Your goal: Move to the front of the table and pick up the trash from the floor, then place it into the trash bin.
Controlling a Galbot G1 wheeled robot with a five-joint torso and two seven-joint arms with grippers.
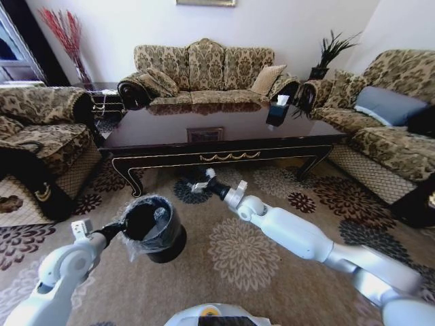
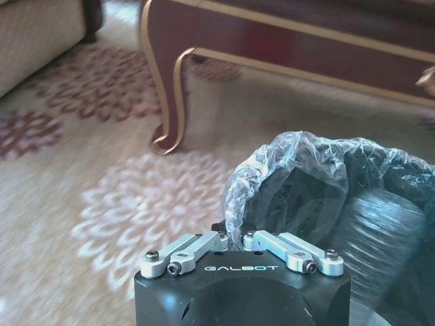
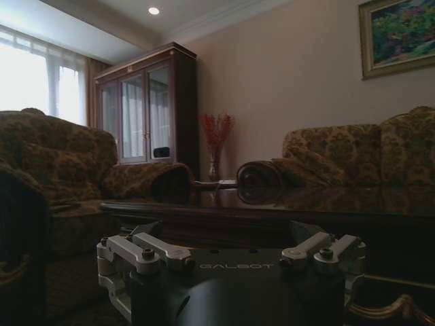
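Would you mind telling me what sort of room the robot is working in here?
Most likely a home living room: patterned sofas stand around a glossy dark coffee table on a floral carpet, with a glass-fronted cabinet by the wall.

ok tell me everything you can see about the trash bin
The trash bin is a small round black bucket lined with a thin, crinkled clear plastic bag that folds over its rim. It is tilted, its open mouth turned toward the left gripper, which is clamped on the near rim. It is held well above the patterned carpet, just in front of the table. Its inside looks dark; whether anything lies in it is unclear.
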